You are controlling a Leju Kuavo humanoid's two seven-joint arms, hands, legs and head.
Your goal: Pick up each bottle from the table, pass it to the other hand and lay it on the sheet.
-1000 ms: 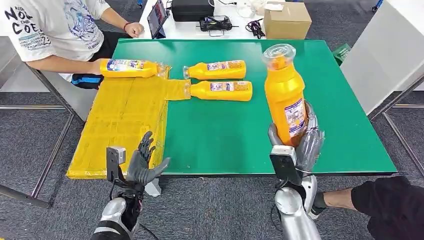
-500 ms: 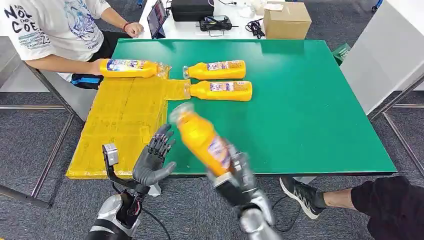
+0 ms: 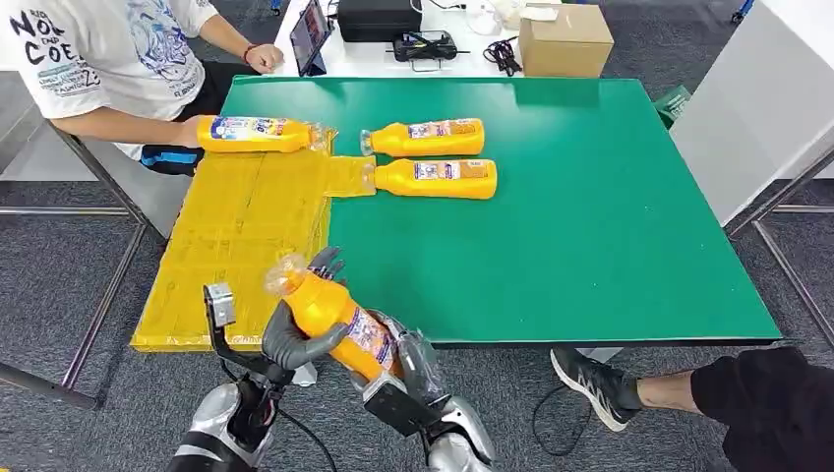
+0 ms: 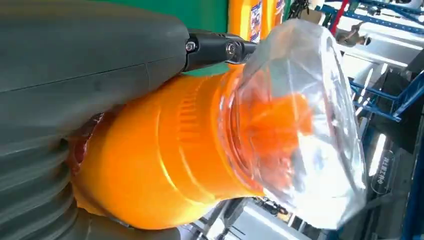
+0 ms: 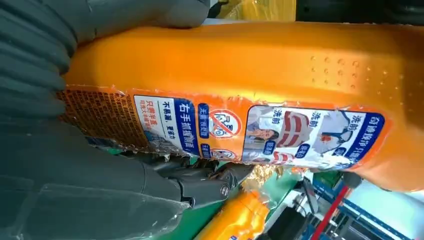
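Note:
An orange bottle (image 3: 334, 315) with a clear cap hangs tilted over the table's near edge, cap towards the yellow sheet (image 3: 236, 226). My right hand (image 3: 408, 369) grips its labelled lower half (image 5: 250, 65). My left hand (image 3: 290, 339) wraps its upper part, thumb across the front and fingers behind, just below the cap (image 4: 175, 160). Two more orange bottles (image 3: 423, 138) (image 3: 436, 178) lie on the green table (image 3: 590, 216) beside the sheet. A fourth bottle (image 3: 258, 134) lies at the sheet's far edge.
A seated person (image 3: 98, 59) at the far left touches the fourth bottle's base with one hand. Another person's leg and shoe (image 3: 590, 383) reach in at the lower right. A cardboard box (image 3: 565, 39) and cables sit on the white desk behind.
My right hand has swung the bottle from upright at the table's right down and left to my left hand. My left hand has risen and closed around the bottle's upper part.

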